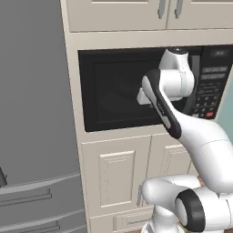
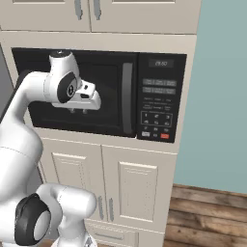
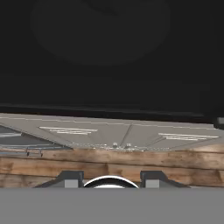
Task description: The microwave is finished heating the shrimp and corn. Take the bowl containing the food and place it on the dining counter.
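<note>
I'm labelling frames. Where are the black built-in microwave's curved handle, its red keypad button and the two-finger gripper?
curved black handle [image 2: 127, 99], right base view, mid-length of the bar.
red keypad button [image 2: 165, 136], right base view, its centre.
two-finger gripper [image 2: 78, 111], right base view, between the fingertips.

Microwave [image 2: 101, 96]: black built-in unit, set into a cream cabinet column between upper cupboard doors and lower panelled doors. Door closed, dark glass window, interior not discernible through it. Curved dark handle [image 2: 127, 99] stands vertical along the door's right edge. Keypad panel [image 2: 160, 99] to the right of the handle: small display at top, rows of grey buttons beneath, one red button at the bottom right. In the hand view, the door glass [image 3: 109, 52] reads as a plain dark surface, possibly with a faint round shape behind it.
</note>
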Controlling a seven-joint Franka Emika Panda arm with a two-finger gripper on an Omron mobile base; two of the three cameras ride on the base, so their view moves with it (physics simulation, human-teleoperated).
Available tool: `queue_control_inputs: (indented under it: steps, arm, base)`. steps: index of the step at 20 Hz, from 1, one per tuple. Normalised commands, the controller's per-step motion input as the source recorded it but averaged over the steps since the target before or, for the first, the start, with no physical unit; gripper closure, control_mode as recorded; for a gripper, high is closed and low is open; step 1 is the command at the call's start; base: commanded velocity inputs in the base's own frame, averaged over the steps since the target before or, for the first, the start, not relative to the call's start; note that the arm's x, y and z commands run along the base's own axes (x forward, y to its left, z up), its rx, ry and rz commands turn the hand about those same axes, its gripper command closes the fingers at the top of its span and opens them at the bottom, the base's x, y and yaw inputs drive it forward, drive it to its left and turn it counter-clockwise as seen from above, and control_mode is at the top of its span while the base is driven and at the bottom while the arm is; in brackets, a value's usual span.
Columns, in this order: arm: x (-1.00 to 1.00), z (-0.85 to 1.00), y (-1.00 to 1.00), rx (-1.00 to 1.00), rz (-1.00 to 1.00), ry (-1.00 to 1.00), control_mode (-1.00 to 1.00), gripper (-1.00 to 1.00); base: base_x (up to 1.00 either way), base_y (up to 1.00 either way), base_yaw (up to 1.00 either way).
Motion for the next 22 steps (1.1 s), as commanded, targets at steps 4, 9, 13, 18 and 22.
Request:
queue_control_inputs:
  steps: [4, 9, 13, 18, 22]
  arm:
    - [-0.37, 0.0, -0.1, 0.01, 0.0, -0.08, -1.0, -1.0]
    - [-0.96, 0.0, -0.5, 0.03, 0.0, -0.28, -1.0, -1.0]
    - [-0.83, 0.1, -0.93, 0.02, -0.02, -0.34, -1.0, -1.0]
    - [0.06, 0.27, -0.81, 0.1, -0.08, -0.24, -1.0, -1.0]
    - [0.51, 0.31, -0.56, 0.12, -0.09, -0.18, -1.0, -1.0]
  base:
    - [0.0, 0.0, 0.0]
    - [0.0, 0.0, 0.0]
    - [0.0, 0.0, 0.0]
    - [0.0, 0.0, 0.0]
    - [0.0, 0.0, 0.0]
